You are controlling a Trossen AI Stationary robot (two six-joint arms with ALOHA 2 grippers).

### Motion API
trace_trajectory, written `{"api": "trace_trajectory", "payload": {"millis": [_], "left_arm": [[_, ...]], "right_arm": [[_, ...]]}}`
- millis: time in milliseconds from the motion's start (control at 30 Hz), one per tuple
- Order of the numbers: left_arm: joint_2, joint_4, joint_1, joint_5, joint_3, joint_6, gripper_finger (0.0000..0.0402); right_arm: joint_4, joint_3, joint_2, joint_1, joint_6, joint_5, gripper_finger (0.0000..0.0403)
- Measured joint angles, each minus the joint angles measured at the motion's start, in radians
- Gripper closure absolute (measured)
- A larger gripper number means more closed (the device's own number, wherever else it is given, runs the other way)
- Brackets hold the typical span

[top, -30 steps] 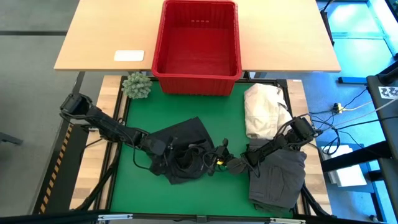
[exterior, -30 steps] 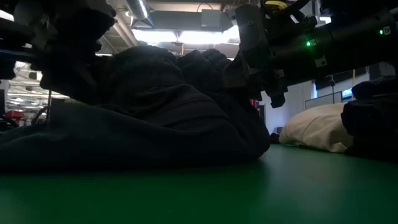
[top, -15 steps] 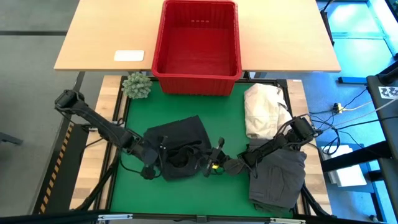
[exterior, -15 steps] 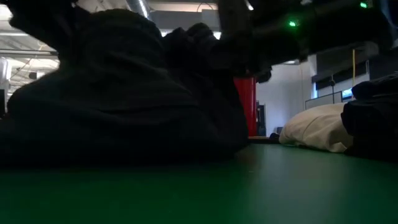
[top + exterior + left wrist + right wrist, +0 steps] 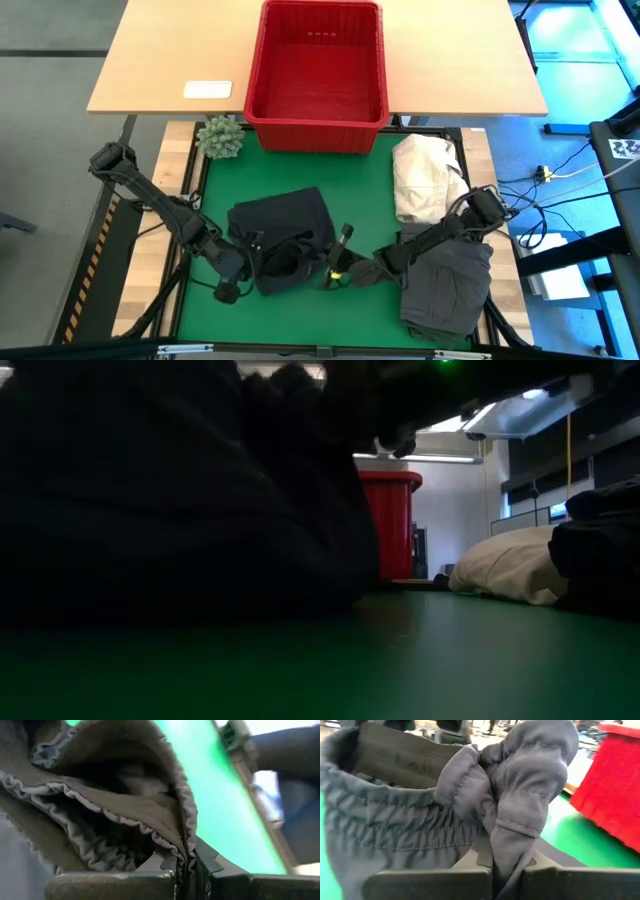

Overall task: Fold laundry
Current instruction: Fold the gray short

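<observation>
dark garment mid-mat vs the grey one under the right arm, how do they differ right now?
The dark garment sits mid-mat, bunched at its near edge; the grey garment lies flat at the mat's right edge. The left gripper and right gripper are both shut on the dark garment's hem; nothing grips the grey garment, though the right arm crosses above it. The dark garment looks near black, the grey one lighter. Both are soft cloth on the green mat.
</observation>
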Motion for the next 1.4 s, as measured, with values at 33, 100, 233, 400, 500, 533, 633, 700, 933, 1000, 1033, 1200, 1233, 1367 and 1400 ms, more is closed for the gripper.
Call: {"api": "trace_trajectory", "payload": {"millis": [33, 100, 233, 400, 500, 533, 633, 700, 933, 1000, 1033, 1200, 1233, 1367, 1400], "left_arm": [[0.000, 0.021, -0.011, 0.020, 0.000, -0.015, 0.0390], [0.000, 0.069, -0.037, 0.053, 0.000, -0.046, 0.0390], [0.001, 0.142, -0.103, 0.052, 0.011, -0.071, 0.0390], [-0.018, 0.060, -0.133, -0.062, 0.050, -0.074, 0.0390], [-0.060, -0.070, -0.117, -0.139, 0.027, -0.143, 0.0390], [-0.074, -0.109, -0.107, -0.154, 0.010, -0.167, 0.0390], [-0.123, -0.162, -0.059, -0.183, -0.070, -0.230, 0.0390], [-0.155, -0.154, -0.009, -0.167, -0.145, -0.267, 0.0390], [-0.183, 0.019, 0.147, -0.041, -0.423, -0.354, 0.0390], [-0.183, 0.117, 0.174, -0.001, -0.474, -0.350, 0.0390], [-0.182, 0.148, 0.184, 0.008, -0.490, -0.350, 0.0387], [-0.182, 0.154, 0.214, 0.003, -0.495, -0.324, 0.0345], [-0.182, 0.147, 0.217, 0.002, -0.491, -0.324, 0.0338], [-0.182, 0.090, 0.219, -0.002, -0.461, -0.322, 0.0322], [-0.182, 0.074, 0.219, -0.004, -0.453, -0.321, 0.0319]], "right_arm": [[0.001, 0.000, -0.001, 0.012, 0.001, -0.006, 0.0392], [-0.007, 0.000, -0.014, 0.045, 0.003, -0.017, 0.0392], [-0.009, 0.001, -0.077, 0.108, -0.002, -0.030, 0.0392], [-0.074, 0.002, -0.154, 0.099, -0.032, 0.011, 0.0392], [-0.167, 0.002, -0.162, 0.013, 0.047, -0.057, 0.0392], [-0.201, 0.002, -0.161, -0.021, 0.083, -0.099, 0.0392], [-0.267, 0.002, -0.134, -0.121, 0.185, -0.211, 0.0392], [-0.287, 0.001, -0.107, -0.176, 0.211, -0.267, 0.0392], [-0.285, 0.002, -0.019, -0.297, 0.265, -0.454, 0.0392], [-0.287, 0.002, 0.000, -0.310, 0.284, -0.482, 0.0392], [-0.288, 0.002, 0.008, -0.315, 0.293, -0.493, 0.0390], [-0.302, 0.000, 0.027, -0.316, 0.306, -0.493, 0.0349], [-0.306, 0.000, 0.027, -0.316, 0.303, -0.485, 0.0341], [-0.316, -0.001, 0.026, -0.316, 0.285, -0.458, 0.0314], [-0.315, -0.001, 0.025, -0.316, 0.282, -0.456, 0.0308]]}}
